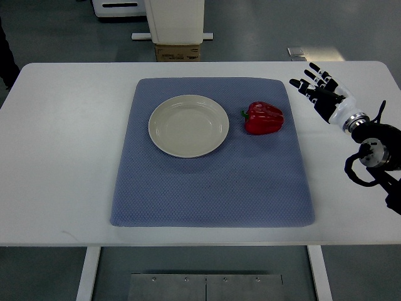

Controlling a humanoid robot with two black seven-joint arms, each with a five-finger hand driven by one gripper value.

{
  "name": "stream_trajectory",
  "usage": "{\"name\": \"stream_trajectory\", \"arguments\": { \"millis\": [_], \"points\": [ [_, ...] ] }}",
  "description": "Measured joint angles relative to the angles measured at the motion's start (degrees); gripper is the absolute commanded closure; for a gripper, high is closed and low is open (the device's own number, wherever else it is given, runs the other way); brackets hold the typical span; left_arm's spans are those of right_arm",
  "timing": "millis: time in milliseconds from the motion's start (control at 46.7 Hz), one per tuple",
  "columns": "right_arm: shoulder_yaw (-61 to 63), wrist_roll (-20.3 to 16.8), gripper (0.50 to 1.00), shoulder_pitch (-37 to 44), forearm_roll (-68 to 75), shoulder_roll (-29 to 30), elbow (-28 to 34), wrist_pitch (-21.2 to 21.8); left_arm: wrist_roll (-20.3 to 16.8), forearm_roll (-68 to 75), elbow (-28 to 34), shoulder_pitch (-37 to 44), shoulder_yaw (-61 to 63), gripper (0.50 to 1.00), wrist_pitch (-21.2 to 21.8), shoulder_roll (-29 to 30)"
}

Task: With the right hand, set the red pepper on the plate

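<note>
Task not yet begun. Red pepper [264, 118] lying on blue mat [213, 188], just right of plate [188, 125] — plate empty. Right hand [321, 91] off the mat's right edge, fingers spread, holding nothing. Remaining: reach, grasp, transfer, release — all outstanding.

right arm [376, 157] cut off at edge

Glossy red bell pepper [264, 118] w/ green stem, just right of the plain cream round plate [188, 125]. Both sat on a blue-grey woven mat [212, 182] w/ fine dotted texture, atop a white table [62, 157]. Right hand [321, 93] black w/ white fingertip marks, right of plate.
</note>
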Motion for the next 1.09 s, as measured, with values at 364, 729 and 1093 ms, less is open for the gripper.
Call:
{"name": "stream_trajectory", "arguments": {
  "millis": [364,729,1093],
  "points": [
    [0.15,0.01,0.5,0.17,0.0,-0.17,-0.21,0.08,0.0,0.08,-0.09,-0.15,0.0,0.5,-0.53,0.0],
    [0.23,-0.01,0.5,0.16,0.0,-0.2,-1.18,0.08,0.0,-0.11,0.0,0.04,0.0,0.5,0.03,0.0],
    [0.2,-0.01,0.5,0.07,0.04,0.09,-1.69,0.08,0.0,-0.11,0.0,0.05,0.0,0.5,0.03,0.0]
  ]
}}
